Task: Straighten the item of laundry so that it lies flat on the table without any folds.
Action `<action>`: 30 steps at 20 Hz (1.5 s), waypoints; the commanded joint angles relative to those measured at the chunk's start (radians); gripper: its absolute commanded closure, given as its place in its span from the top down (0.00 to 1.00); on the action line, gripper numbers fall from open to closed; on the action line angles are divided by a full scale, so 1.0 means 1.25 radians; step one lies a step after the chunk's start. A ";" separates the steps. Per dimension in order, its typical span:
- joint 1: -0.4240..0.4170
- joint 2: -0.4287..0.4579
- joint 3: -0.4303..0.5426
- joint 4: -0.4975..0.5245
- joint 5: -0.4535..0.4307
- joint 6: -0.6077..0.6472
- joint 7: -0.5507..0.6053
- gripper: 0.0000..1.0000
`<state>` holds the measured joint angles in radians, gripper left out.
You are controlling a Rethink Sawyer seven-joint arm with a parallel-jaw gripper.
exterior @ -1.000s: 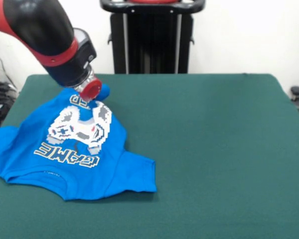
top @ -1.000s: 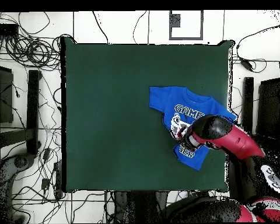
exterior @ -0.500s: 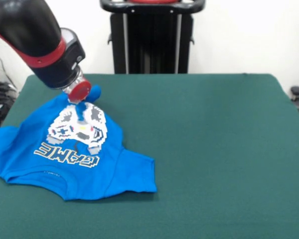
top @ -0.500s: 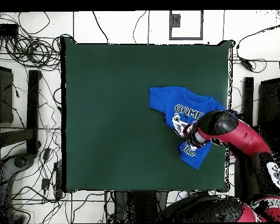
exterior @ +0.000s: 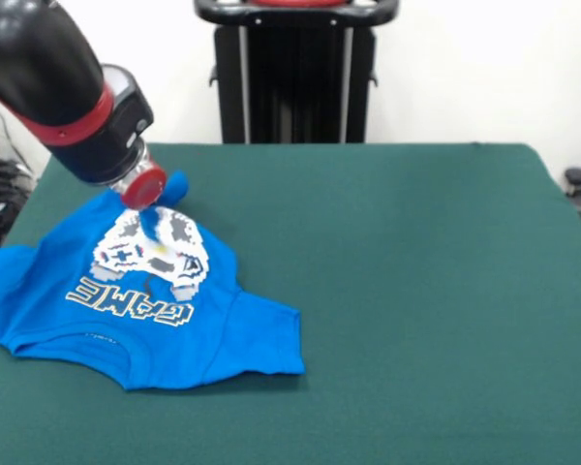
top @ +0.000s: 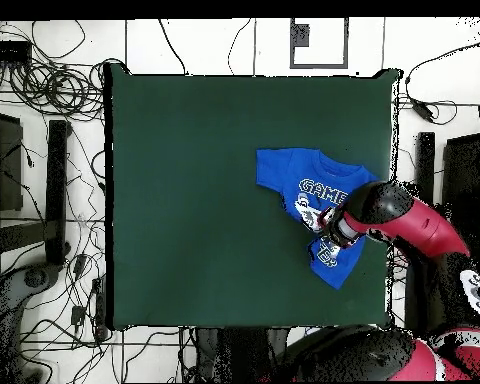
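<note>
The item of laundry [exterior: 165,315], a bright blue T-shirt with a white and grey controller print and upside-down "GAME" lettering, lies rumpled at the table's [exterior: 416,271] left side in the front view. Its far part is drawn up in a peak to my gripper [exterior: 152,215], which is shut on the cloth just above the print. A sleeve spreads toward the front. In the overhead view the shirt [top: 289,175] sits near the table's [top: 184,200] right edge, with the gripper [top: 324,233] over its lower half and the arm hiding part of it.
The black pedestal [exterior: 295,73] stands behind the table's far edge. Cables [top: 44,90] and dark gear [top: 56,190] lie on the floor to the left of the table in the overhead view. The shirt lies close to the table's edge [top: 392,200].
The gripper has moved left and slightly nearer in the front view, pulling the shirt's raised part with it. The "GAME" lettering below the gripper is still visible.
</note>
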<state>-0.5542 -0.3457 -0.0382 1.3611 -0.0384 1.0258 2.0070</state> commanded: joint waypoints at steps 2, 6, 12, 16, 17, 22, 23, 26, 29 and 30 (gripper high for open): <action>-0.002 0.072 0.108 -0.070 -0.034 0.108 -0.116 0.00; -0.006 0.092 0.109 -0.119 -0.043 0.156 -0.136 0.00; -0.015 0.118 0.108 -0.203 -0.052 0.251 -0.157 0.00; -0.020 0.134 0.113 -0.255 -0.056 0.313 -0.164 0.00; -0.020 0.135 0.113 -0.261 -0.057 0.323 -0.165 0.00; -0.021 0.133 0.115 -0.269 -0.059 0.348 -0.165 0.00; -0.022 0.134 0.116 -0.267 -0.059 0.349 -0.164 0.00; -0.024 0.148 0.124 -0.283 -0.062 0.355 -0.161 0.00; -0.026 0.156 0.127 -0.295 -0.063 0.364 -0.161 0.00; -0.027 0.160 0.129 -0.300 -0.063 0.367 -0.161 0.00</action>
<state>-0.6057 -0.1727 0.0020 1.0348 -0.0679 1.4133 2.0067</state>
